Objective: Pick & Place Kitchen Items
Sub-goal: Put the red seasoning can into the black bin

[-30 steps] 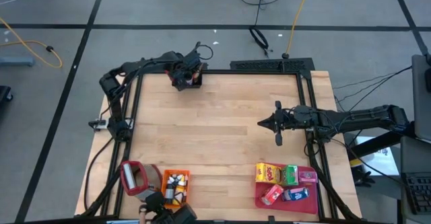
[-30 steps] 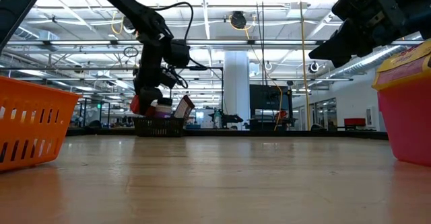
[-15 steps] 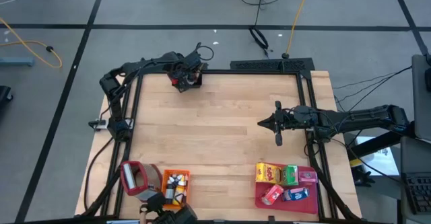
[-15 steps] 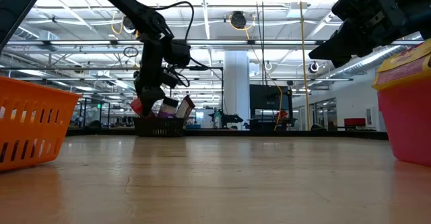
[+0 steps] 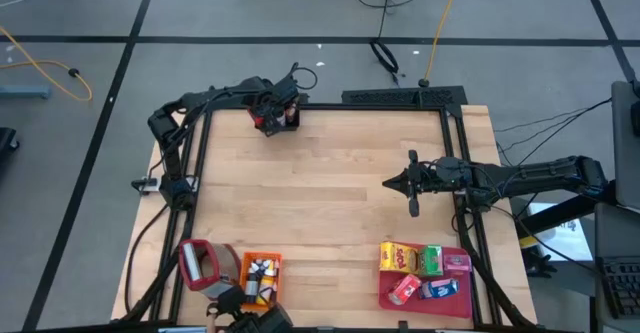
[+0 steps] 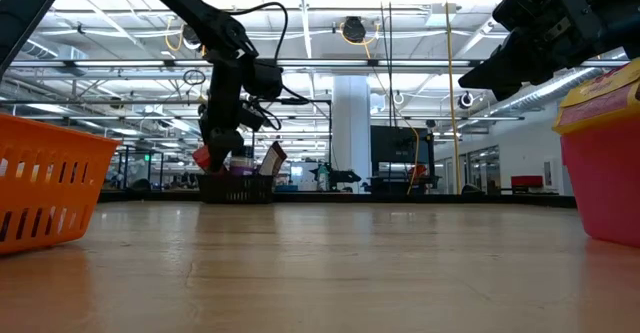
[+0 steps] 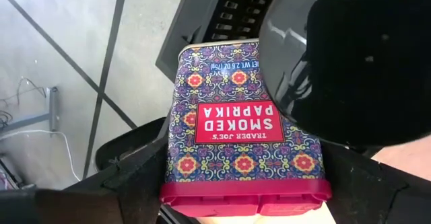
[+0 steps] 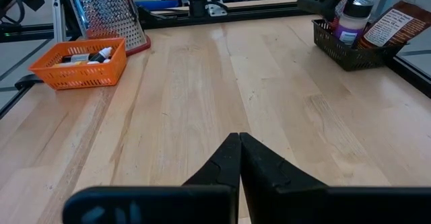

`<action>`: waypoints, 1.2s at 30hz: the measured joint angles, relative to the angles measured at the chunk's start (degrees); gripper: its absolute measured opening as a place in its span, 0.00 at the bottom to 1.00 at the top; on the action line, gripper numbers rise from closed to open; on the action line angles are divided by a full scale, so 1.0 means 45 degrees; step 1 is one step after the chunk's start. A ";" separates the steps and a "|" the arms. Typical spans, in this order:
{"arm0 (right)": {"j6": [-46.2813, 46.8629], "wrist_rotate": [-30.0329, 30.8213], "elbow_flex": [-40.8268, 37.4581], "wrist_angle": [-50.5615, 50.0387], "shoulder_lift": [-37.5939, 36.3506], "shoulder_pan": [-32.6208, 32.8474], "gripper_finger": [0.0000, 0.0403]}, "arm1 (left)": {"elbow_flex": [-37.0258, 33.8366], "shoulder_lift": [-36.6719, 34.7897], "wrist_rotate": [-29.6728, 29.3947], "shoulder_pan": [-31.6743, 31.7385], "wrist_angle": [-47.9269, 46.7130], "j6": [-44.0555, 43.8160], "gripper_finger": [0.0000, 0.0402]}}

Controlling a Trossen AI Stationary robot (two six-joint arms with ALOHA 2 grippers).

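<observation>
We have the left gripper [image 5: 272, 114] at the far edge of the table [image 5: 330, 188], toward its left corner, over the small dark basket [image 6: 236, 186] that sits there. Its fingers are closed on the smoked paprika tin [image 7: 246, 126], a patterned rectangular tin with a red cap, which fills the left wrist view; the fingers press on its two narrow sides, down near the cap end. From the low view we judge the tin hangs just above or partly inside the basket, beside a purple-labelled bottle [image 8: 349, 23] and a brown packet [image 8: 394, 22]; we cannot tell whether it touches them. We expect the tin to be light and stiff, with smooth printed metal walls that could slip under a weak pinch, so we would keep hold across the narrow sides, low by the cap where the body is stiffest, and keep it from tilting. The right gripper [image 5: 390, 184] waits above the right half of the table with its fingers pressed together, holding nothing. At the near edge we see the orange crate [image 5: 261, 277] with small bottles and the pink-red tray [image 5: 425, 298] with coloured food boxes.
</observation>
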 joint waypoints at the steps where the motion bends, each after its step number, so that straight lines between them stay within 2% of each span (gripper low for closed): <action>1: 0.0001 -0.0002 0.0000 0.0000 0.0000 -0.0002 0.00 | 0.0000 0.0000 0.0004 -0.0005 0.0000 0.0130 0.83; 11: 0.0000 0.0000 -0.0005 -0.0095 0.0000 -0.0001 0.00 | 0.0000 -0.0003 0.0590 -0.0006 0.0282 -0.0928 0.83; 17: 0.0087 0.0000 -0.0014 -0.0321 0.0005 0.0000 0.00 | 0.0000 -0.0010 0.0548 -0.0015 0.0372 0.0566 0.83; 21: 0.0092 -0.0018 -0.0015 -0.0308 0.0005 -0.0001 0.00 | 0.0000 -0.0010 0.0529 -0.0003 0.0332 -0.0259 0.83; 26: 0.0097 -0.0023 -0.0015 -0.0306 0.0005 0.0000 0.00 | 0.0000 -0.0015 0.0604 0.0000 0.0335 -0.0142 0.84; 29: 0.0097 -0.0024 -0.0015 -0.0296 0.0005 0.0000 0.00 | 0.0000 -0.0015 0.0798 0.0000 0.0321 -0.0405 0.87; 34: 0.0244 -0.0029 -0.0015 -0.0297 0.0005 0.0000 0.00 | 0.0003 -0.0019 0.0695 0.0000 0.0374 -0.0288 0.98; 36: 0.0243 -0.0029 -0.0019 -0.0289 0.0005 0.0000 0.00 | 0.0005 -0.0019 0.0579 0.0000 0.0407 -0.0266 0.98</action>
